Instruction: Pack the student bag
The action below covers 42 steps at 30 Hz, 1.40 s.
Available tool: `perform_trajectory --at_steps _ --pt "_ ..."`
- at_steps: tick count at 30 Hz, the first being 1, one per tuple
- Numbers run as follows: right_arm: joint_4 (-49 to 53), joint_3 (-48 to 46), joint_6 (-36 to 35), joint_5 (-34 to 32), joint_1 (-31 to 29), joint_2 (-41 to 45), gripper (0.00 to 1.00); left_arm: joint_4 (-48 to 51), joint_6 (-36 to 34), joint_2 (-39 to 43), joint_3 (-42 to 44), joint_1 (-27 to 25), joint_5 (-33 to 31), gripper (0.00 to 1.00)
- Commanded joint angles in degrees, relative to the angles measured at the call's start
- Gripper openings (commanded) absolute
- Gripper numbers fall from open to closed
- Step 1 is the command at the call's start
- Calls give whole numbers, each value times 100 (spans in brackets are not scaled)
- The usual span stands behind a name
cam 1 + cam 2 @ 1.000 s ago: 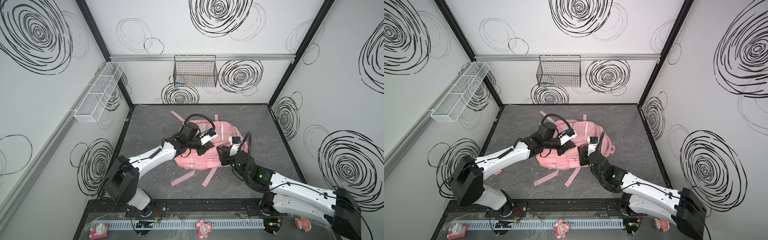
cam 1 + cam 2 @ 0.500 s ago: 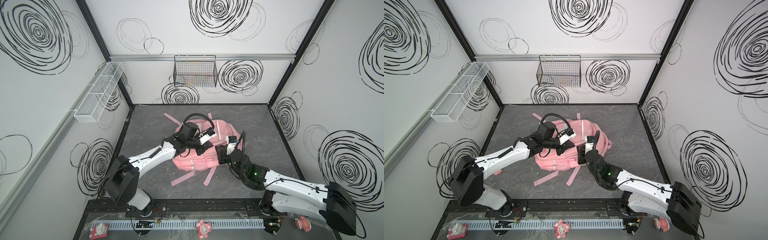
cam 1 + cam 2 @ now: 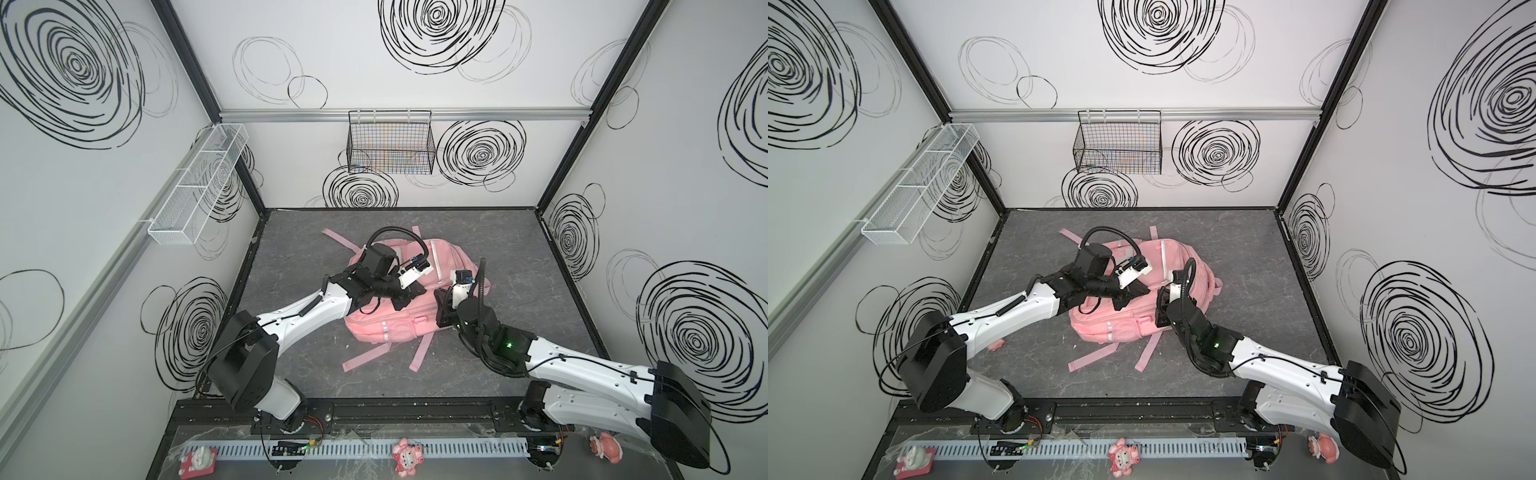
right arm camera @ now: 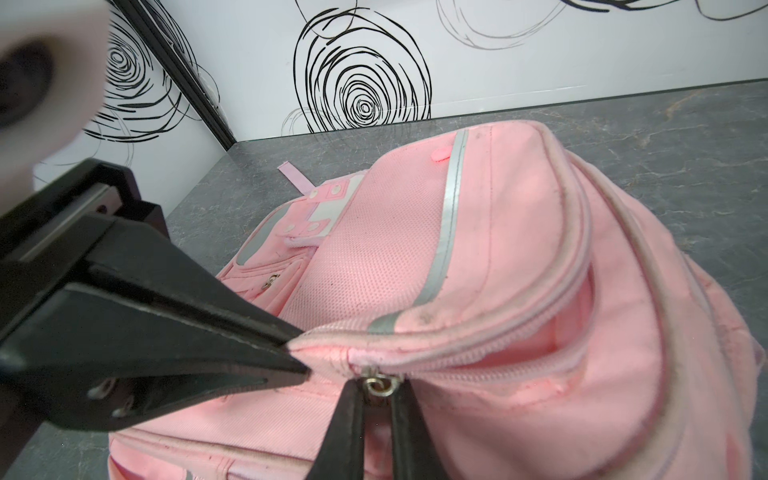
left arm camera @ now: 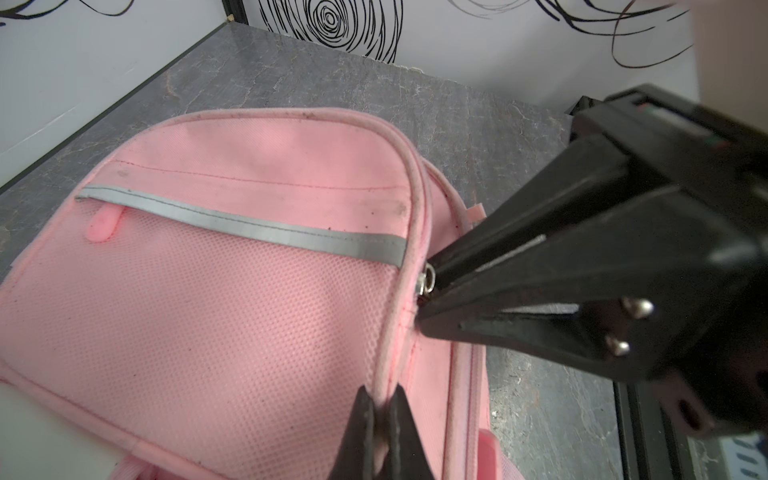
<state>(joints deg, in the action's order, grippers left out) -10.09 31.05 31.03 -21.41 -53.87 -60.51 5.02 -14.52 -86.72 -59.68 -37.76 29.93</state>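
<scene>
Grey marbled table (image 3: 519, 249) carries the pink bag (image 3: 451, 266), which lies front-up near the middle between the two arms, its straps (image 3: 361, 359) splayed toward the front edge.

We read the step as working a zip. The right jaws are pinched on the small metal zip pull (image 4: 377, 384). The left jaws are closed on the piped seam of the front pocket just beside it. In the right wrist view the zip gapes beyond the slider and shows pink lining, so we judge this compartment part open and the packing itself not yet begun.

To do it well, we would draw the pull along the line of the teeth, following the curve of the pocket rather than lifting away from it, because the soft fabric will bunch and ride along with the slider. The left grip should tug gently the opposite way to hold the track taut. If it tugs too hard, the whole bag may slide on the smooth table. The pull is tiny and could slip free, so a slow, even draw suits.

White walls with black swirls close the table in on three sides. A black wire basket (image 3: 390, 143) hangs on the back wall and a white mesh tray (image 3: 199, 183) on the left wall, both well apart from the bag. Small pink toys (image 3: 405, 457) sit by the front rail.
</scene>
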Motion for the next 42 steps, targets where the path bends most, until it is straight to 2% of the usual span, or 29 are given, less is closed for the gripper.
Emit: perform_trajectory --at_steps 1,2,13,23,29,37,40,42 --pt "750 50 90 -66 85 -76 2 -959 76 278 -255 -39 721 0" --pt "803 73 72 -2 103 -29 0 -919 32 278 -255 -40 671 0" --pt "1360 69 40 968 728 685 0 -638 -336 279 -255 45 234 0" --pt "1692 93 -70 1802 1690 1267 0 -470 -653 310 -211 93 -20 0" --pt "1822 173 -123 2387 2342 1401 0 -230 -1111 381 -107 100 -478 0" --pt "1996 271 -105 2947 2901 1564 0 30 -1575 413 -27 313 -1191 0" --pt "1897 271 -80 3367 3001 1595 0 70 -1713 491 9 431 -1372 0" --pt "1623 195 168 3911 2981 1587 0 203 -1937 595 -25 335 -1390 0"
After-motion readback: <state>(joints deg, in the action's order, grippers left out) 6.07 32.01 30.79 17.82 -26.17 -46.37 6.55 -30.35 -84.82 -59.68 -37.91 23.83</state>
